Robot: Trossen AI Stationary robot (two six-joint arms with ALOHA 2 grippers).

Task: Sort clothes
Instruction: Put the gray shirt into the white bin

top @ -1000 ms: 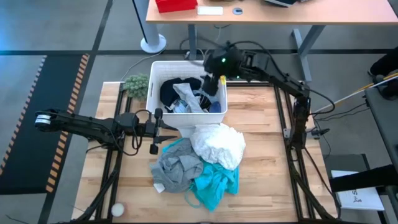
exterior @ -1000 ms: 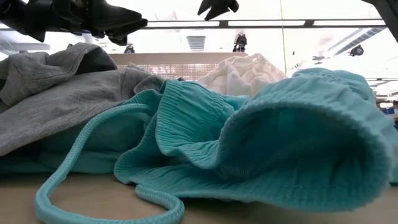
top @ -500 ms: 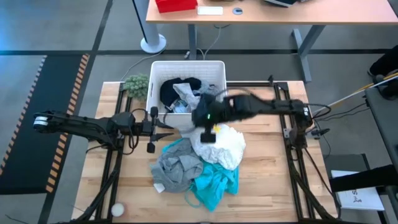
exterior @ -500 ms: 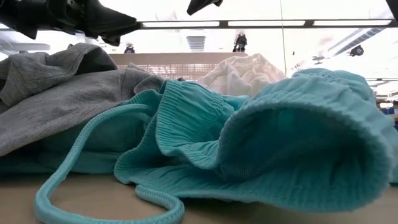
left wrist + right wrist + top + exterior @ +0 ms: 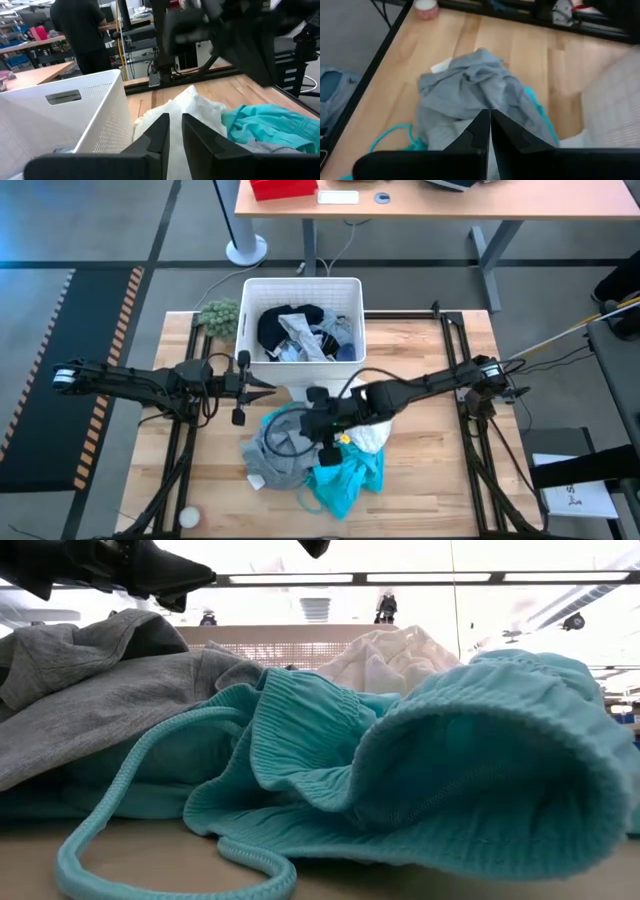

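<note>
I see a white plastic bin (image 5: 352,288) upper centre of the high view w/ a small green fuzzy plant (image 5: 220,316) just left of it, a wooden table (image 5: 420,470) under both, a red box (image 5: 283,189) on a desk at top, and a person (image 5: 82,30) upper left of the left wrist view.

crumpled grey (image 5: 283,448), teal (image 5: 350,472) and white clothes (image 5: 375,434) heaped mid-table, dark pieces (image 5: 285,325) binned

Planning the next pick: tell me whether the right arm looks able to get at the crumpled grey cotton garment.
Probably yes. The right gripper, fingers shut, hangs directly over the crumpled grey cotton garment, which lies uncovered on the pile with nothing between them. It must open first.
</note>
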